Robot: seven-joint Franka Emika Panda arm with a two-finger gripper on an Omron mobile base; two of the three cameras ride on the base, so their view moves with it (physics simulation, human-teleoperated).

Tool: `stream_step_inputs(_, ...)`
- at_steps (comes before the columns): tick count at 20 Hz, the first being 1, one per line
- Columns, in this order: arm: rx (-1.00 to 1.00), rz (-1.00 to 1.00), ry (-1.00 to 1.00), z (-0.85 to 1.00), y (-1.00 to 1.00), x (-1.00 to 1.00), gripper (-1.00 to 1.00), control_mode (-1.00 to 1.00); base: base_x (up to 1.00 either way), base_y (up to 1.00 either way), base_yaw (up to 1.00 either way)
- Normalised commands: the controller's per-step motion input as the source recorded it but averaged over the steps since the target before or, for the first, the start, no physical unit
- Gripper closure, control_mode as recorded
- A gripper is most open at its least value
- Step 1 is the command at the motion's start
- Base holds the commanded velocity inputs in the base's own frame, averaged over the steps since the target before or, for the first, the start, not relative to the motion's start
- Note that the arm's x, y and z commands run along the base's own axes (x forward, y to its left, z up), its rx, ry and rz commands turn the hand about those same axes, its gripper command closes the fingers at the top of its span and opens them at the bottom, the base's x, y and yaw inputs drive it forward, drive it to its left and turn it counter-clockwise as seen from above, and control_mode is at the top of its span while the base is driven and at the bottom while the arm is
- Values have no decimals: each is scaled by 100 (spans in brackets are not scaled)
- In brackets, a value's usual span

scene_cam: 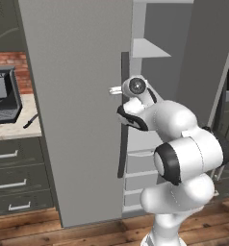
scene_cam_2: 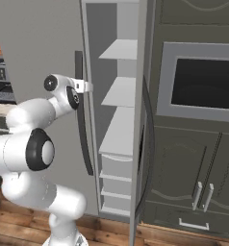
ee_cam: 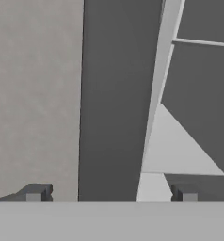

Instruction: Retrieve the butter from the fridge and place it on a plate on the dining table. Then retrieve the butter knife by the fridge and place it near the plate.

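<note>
The fridge (scene_cam: 82,96) stands in front of me, with white shelves (scene_cam_2: 121,91) and drawers (scene_cam_2: 117,168) showing between its doors. My gripper (ee_cam: 110,194) is open, its fingertips (ee_cam: 36,193) spread wide on either side of the left door's dark handle (scene_cam: 123,115) without closing on it. From the sides the gripper (scene_cam: 115,90) (scene_cam_2: 87,86) sits at the handle's upper part. The right door (scene_cam_2: 140,120) is swung open and seen edge-on. A slim black butter knife (scene_cam: 31,121) lies on the counter edge left of the fridge. The butter, plate and dining table are out of view.
A dark cabinet with a microwave (scene_cam_2: 203,81) stands right of the fridge. A beige counter (scene_cam: 15,127) with a coffee machine (scene_cam: 3,96) and grey drawers (scene_cam: 13,168) below it is on the left. The floor is wood.
</note>
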Motion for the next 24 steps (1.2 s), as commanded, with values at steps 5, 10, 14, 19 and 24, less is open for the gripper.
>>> stream_step_inputs(5, 2, 5, 0, 0, -2, 39, -100, -100, 0, 0, 0)
stream_step_inputs(10, 0, 2, 0, 0, 0, 27, 100, -100, 0, 0, 0)
stream_step_inputs(14, 0, 0, 0, 0, 0, 0, 100, -100, 0, 0, 0)
stream_step_inputs(19, -1, -1, 1, 1, 10, -3, 100, -100, 0, 0, 0)
stream_step_inputs(24, -1, -15, 14, 46, 22, -28, 100, -100, 0, 0, 0)
